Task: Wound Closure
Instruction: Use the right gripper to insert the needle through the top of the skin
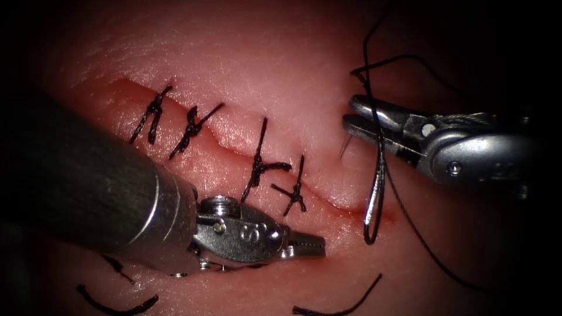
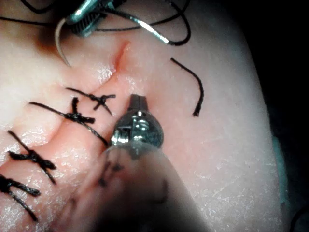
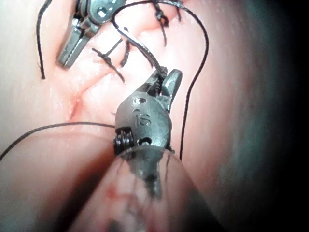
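My right tool (image 1: 355,115) comes in from the right, its jaws shut on the curved needle (image 1: 378,193) away from the middle of its curve. The needle's long part hangs down over the right end of the cut (image 1: 346,205), out of the tissue (image 1: 281,64). Black thread (image 1: 422,235) trails from the needle to the lower right, and more rises past the jaws. In the right wrist view the jaws (image 3: 165,78) clamp the needle (image 3: 136,44). My left tool (image 1: 314,245) lies near the tissue below the rightmost stitch, jaws shut and holding nothing; its tip (image 2: 138,100) points at the cut.
Several knotted black stitches (image 1: 258,167) cross the cut to the left of its unstitched right end. Loose cut ends of thread (image 1: 346,303) lie on the tissue near the front edge, one more (image 1: 120,308) at the lower left. Red fluid tints the cut's right end.
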Robot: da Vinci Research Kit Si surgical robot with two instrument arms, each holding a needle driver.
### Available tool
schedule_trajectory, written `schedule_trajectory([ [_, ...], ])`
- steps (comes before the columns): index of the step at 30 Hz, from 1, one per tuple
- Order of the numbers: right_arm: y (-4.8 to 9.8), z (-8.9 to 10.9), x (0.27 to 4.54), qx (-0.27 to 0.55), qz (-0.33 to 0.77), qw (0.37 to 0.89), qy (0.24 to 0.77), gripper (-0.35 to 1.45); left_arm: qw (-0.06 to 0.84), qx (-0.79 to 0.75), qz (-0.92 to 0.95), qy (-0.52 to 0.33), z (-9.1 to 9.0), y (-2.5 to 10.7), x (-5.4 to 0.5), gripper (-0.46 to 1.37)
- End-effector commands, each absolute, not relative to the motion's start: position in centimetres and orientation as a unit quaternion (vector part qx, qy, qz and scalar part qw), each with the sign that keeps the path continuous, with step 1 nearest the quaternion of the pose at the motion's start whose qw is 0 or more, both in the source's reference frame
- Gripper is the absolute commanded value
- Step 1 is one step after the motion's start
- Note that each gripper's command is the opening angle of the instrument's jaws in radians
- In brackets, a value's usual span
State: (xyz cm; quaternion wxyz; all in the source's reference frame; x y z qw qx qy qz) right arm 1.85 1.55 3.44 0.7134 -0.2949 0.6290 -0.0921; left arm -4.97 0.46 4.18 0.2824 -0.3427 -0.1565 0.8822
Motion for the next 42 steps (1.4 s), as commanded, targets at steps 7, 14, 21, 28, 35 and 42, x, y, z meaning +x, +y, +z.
schedule_trajectory([
  [7,1.14,3.57,1.89,-0.335,-0.094,0.713,0.609,-0.35,0.282,-0.345,0.881,-0.16,4.16,0.48,-4.96,-0.35],
  [14,0.88,3.65,1.96,-0.351,-0.096,0.722,0.588,-0.35,0.283,-0.347,0.88,-0.159,4.13,0.55,-4.96,-0.35],
  [21,0.82,3.83,2.0,-0.344,-0.095,0.729,0.584,-0.35,0.285,-0.348,0.879,-0.156,4.13,0.56,-4.96,-0.35],
  [28,0.79,4.0,2.0,-0.314,-0.056,0.745,0.586,-0.35,0.285,-0.348,0.879,-0.156,4.13,0.56,-4.96,-0.35],
  [35,0.82,4.13,1.98,-0.261,0.01,0.756,0.599,-0.35,0.288,-0.347,0.879,-0.156,4.13,0.56,-4.96,-0.35],
  [42,0.84,4.15,2.0,-0.238,0.034,0.764,0.599,-0.35,0.288,-0.347,0.879,-0.155,4.14,0.55,-4.96,-0.35],
])
